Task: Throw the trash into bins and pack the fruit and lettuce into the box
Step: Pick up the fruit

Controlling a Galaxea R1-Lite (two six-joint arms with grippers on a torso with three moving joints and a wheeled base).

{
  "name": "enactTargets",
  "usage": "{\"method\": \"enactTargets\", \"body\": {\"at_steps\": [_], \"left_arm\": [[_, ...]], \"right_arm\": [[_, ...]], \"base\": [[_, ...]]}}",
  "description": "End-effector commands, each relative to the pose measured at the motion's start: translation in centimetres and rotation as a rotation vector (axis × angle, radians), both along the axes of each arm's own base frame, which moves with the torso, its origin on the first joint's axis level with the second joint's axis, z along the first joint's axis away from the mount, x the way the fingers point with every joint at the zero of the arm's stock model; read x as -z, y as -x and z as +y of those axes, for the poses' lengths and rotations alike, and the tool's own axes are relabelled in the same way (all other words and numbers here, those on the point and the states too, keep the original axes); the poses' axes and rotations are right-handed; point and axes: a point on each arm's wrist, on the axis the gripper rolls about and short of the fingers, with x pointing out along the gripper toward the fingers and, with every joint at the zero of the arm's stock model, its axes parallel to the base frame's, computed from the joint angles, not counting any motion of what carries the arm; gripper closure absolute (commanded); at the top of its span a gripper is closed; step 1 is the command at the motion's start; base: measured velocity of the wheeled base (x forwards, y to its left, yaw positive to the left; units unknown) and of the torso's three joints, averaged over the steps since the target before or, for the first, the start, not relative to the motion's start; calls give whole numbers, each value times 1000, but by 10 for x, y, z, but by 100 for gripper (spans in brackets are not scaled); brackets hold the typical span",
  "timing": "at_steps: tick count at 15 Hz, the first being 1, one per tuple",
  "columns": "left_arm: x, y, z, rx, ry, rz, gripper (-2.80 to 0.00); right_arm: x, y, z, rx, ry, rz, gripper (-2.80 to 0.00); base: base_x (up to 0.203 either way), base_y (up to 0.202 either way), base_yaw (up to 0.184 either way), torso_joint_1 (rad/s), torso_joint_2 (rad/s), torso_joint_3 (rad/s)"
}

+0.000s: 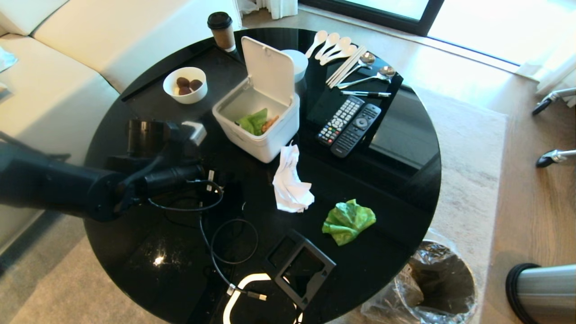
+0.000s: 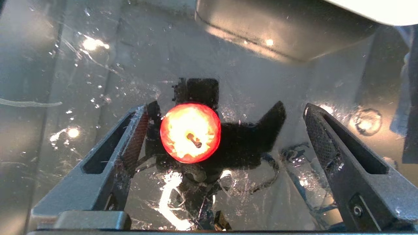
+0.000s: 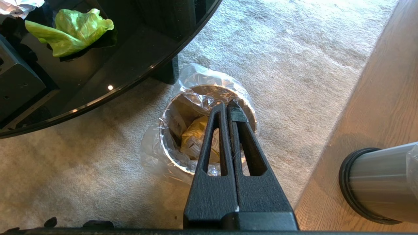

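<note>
Item, left: our left gripper point(image 2: 225, 137), jaws spread wide and empty, hangs over the red apple point(image 2: 190, 133) on the black table point(image 1: 396, 189); the apple sits stem up between the fingers, nearer one pad, white box point(image 1: 256, 118) just beyond. Item, right: our right gripper point(image 3: 227, 107), clenched, empty, above the bin point(image 3: 183, 101), farther off

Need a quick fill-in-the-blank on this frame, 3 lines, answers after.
1. The open left claw has a small ____ apple between its fingers.
2. The white box already holds a green ____ leaf.
3. The yellow wrapper lies inside the ____, under the shut right claw.

Answers: red; lettuce; bin
</note>
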Motion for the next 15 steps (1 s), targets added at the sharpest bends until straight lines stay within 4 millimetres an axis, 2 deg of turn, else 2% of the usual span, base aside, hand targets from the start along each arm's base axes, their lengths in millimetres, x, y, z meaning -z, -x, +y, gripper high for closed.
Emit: {"method": "enactTargets", "body": {"at_steps": [1, 13, 14, 15], "left_arm": [[3, -2, 0, -1, -1, 5, -280], [9, -4, 1, -5, -9, 20, -280], [9, -4, 1, -5, -9, 20, 0], [8, -4, 2, -7, -8, 19, 0]], "right_arm": [[0, 0, 0, -1, 1, 1, 0], [0, 0, 0, -1, 1, 1, 0], [0, 0, 0, -1, 1, 1, 0], [0, 0, 0, -1, 1, 1, 0]], "base": [[0, 0, 0, 0, 0, 0], [0, 0, 0, 0, 0, 0], [0, 0, 0, 0, 0, 0], [0, 0, 0, 0, 0, 0]]}}
